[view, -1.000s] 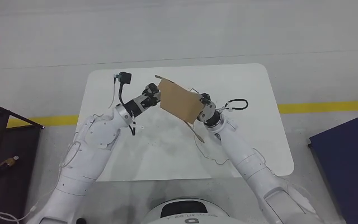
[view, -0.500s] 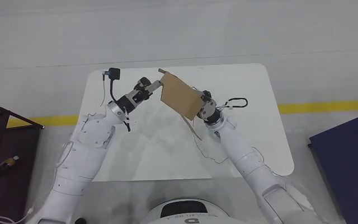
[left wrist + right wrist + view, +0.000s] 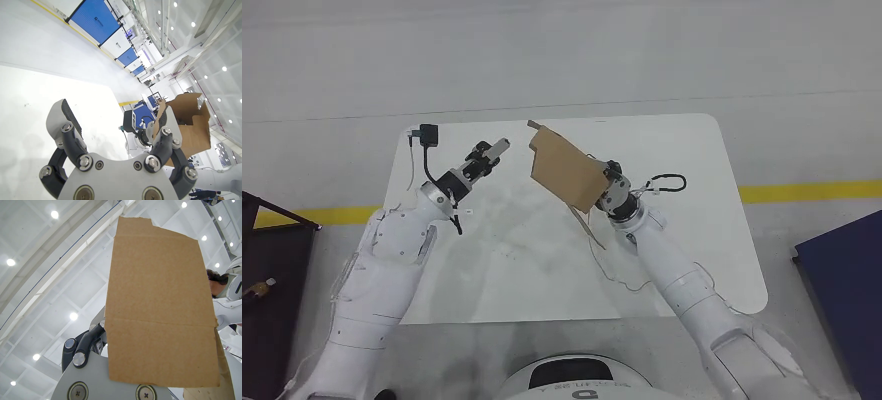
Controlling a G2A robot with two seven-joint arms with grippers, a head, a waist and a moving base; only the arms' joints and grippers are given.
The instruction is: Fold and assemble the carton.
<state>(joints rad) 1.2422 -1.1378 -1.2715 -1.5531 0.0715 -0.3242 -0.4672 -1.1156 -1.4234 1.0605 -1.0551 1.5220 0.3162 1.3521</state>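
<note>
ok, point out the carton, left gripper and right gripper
carton (image 3: 564, 175), top view, middle of its brown panel.
left gripper (image 3: 115, 111), left wrist view, midway between its open fingertips.
right gripper (image 3: 604, 188), top view, where it clamps the carton's edge.

Top cam: mounted on the robot above both arms, looks down on the table (image 3: 692, 200), wide and distant. Left wrist cam: sits behind the left gripper (image 3: 116, 106), faces out past its fingers (image 3: 71, 117), tilted up toward the ceiling (image 3: 208, 37); the carton (image 3: 196, 136) lies beyond the fingertips. Right wrist cam: behind the right gripper (image 3: 604, 185), faces the ceiling, with a carton panel close in front. All three views share the carton.
</note>
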